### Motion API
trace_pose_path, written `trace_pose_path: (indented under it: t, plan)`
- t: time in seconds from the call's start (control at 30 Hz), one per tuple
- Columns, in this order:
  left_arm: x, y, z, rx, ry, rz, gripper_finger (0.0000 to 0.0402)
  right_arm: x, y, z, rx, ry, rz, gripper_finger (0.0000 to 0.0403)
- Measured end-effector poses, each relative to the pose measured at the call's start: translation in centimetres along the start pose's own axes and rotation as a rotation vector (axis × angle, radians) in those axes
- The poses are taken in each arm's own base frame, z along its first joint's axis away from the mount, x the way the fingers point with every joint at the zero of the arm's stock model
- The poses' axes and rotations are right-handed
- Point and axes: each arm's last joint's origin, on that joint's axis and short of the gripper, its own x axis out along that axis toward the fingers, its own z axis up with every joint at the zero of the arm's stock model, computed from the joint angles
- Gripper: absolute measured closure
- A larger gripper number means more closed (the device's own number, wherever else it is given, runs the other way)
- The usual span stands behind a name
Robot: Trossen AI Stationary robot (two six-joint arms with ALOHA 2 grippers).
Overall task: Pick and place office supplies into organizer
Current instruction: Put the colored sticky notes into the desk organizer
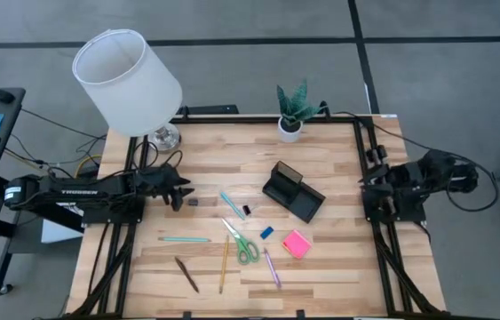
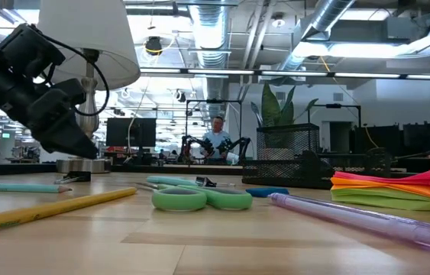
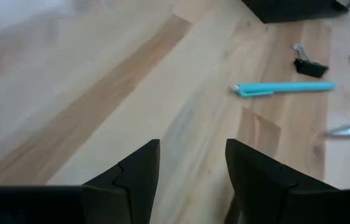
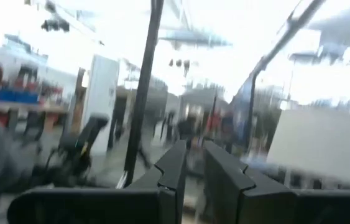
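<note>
organizer [image 1: 293, 191]: table [image 1: 338, 258] centre | plant pot [image 1: 290, 129]: behind organizer, far edge | lamp [image 1: 130, 80]: far-left corner | sticky-note pad [image 1: 297, 244]: before organizer | scissors [image 1: 243, 244]: left of pad | left gripper [image 1: 181, 193]: left of organizer

Pale wood table [image 1: 338, 169] in light and darker plank stripes. Black organizer [image 1: 292, 191]. Green-handled scissors [image 1: 246, 249] with silvery blades. Neon pink sticky-note pad [image 1: 296, 244], layered pink, orange and yellow-green along the edge in the low view. Teal pen [image 1: 232, 205] and a teal pencil [image 1: 184, 239]. Translucent purple pen [image 1: 272, 268]. Yellow pencil [image 1: 224, 265]. Brown pen [image 1: 186, 275]. Blue eraser [image 1: 266, 233]. Black clip [image 3: 309, 68] with silver wire loops. White lampshade [image 1: 128, 82] over a silvery base. White pot [image 1: 290, 131] with dark green, pale-banded leaves. Dark, near-black arms and grippers; white lettering along the left arm [image 1: 81, 190].
</note>
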Motion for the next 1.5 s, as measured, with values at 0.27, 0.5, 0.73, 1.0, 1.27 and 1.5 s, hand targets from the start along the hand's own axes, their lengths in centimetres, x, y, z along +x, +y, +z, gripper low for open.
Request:
trace_pose_path:
  t: [0.27, 0.5, 0.73, 1.0, 1.27, 1.5]
  plan:
    - [0.0, 0.1, 0.0, -0.089, -0.016, 0.041, 0.0226, 4.7, -0.1, -1.5, -0.069, 0.047, 0.016, 0.0355]
    - [0.0, 0.2, -0.1, -0.109, -0.005, 0.05, 0.0226, 9.7, 0.9, -8.8, 0.177, 0.468, 0.044, 0.0355]
    - [0.0, 0.2, -0.3, -0.147, 0.012, 0.056, 0.0226, 11.8, 2.6, -14.1, 0.516, 0.911, 0.02, 0.0355]
    - [0.0, 0.2, -0.3, -0.159, 0.014, 0.059, 0.0226, 14.0, 6.1, -15.6, 0.677, 1.366, -0.035, 0.0349]
    - [0.0, 0.3, -0.2, -0.158, 0.0, 0.09, 0.0226, 16.7, 11.3, -17.7, 0.654, 1.525, -0.013, 0.0352]
    - [0.0, 0.3, -0.2, -0.158, -0.001, 0.092, 0.0226, 18.3, 13.0, -18.3, 0.6, 1.647, -0.045, 0.0386]
